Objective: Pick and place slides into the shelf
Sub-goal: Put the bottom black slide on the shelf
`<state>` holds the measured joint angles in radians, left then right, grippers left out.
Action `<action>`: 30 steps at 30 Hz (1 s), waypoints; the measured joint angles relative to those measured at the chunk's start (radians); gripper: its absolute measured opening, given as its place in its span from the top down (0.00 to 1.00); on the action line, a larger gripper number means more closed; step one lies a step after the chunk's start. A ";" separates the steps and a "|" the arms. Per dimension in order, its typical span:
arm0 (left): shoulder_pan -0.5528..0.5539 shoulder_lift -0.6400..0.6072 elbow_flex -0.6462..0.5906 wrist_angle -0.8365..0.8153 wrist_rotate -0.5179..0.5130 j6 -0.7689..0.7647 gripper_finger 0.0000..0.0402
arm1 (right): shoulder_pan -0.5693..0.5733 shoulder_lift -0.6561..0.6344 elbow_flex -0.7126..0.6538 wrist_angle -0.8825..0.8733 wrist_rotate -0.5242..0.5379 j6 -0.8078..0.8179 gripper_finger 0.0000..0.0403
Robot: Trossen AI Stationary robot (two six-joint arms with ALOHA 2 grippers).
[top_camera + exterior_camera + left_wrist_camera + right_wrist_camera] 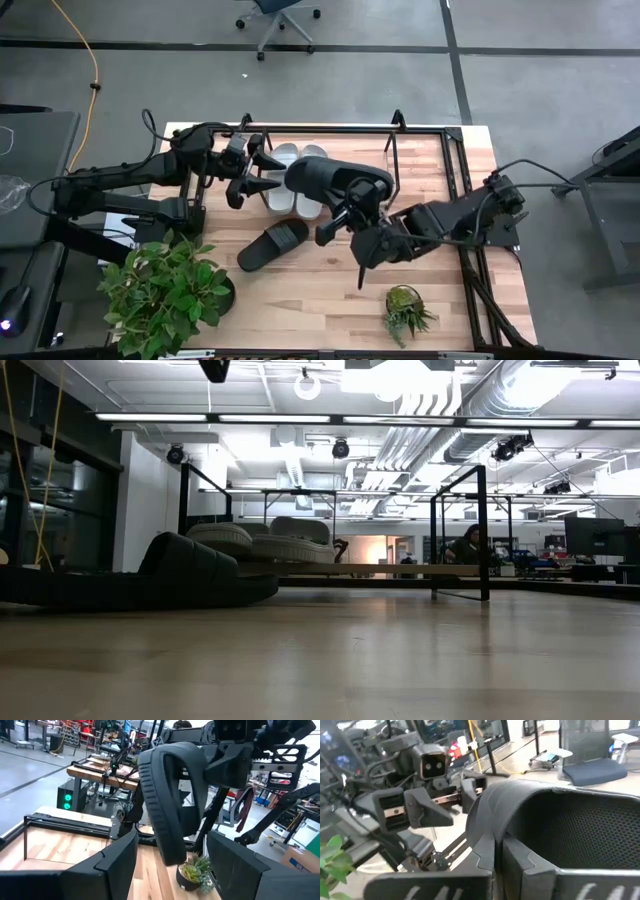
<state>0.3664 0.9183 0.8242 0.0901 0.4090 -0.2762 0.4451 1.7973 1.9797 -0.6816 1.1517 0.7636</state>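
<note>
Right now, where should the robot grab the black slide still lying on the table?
Grip the black slide across its wide strap, coming straight down from above. It lies flat, sole down, alone on the table, so the raised strap is probably the easiest part to pinch.

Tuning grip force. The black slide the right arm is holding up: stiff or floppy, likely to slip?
The black slide in the right end effector keeps its shape held aloft, so probably fairly stiff. Its ribbed edge likely aids grip. It looks foam-like, probably light.
</note>
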 joint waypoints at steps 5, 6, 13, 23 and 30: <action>0.000 0.013 0.001 0.004 0.010 -0.016 0.43 | -0.027 0.000 0.000 0.020 -0.072 -0.050 1.00; 0.000 0.016 0.000 -0.002 0.011 -0.017 0.43 | -0.029 0.000 0.000 0.021 -0.076 -0.057 1.00; 0.000 0.041 0.000 0.009 0.028 -0.018 0.43 | -0.040 0.000 0.000 0.041 -0.090 -0.093 1.00; 0.000 0.065 0.000 0.034 0.025 -0.021 0.51 | -0.044 0.000 0.000 0.057 -0.101 -0.118 1.00; 0.001 0.067 0.000 0.038 0.023 -0.024 0.76 | -0.044 0.001 0.000 0.056 -0.095 -0.118 1.00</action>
<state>0.3671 0.9848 0.8242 0.1279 0.4318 -0.2999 0.4015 1.7981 1.9797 -0.6254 1.0569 0.6459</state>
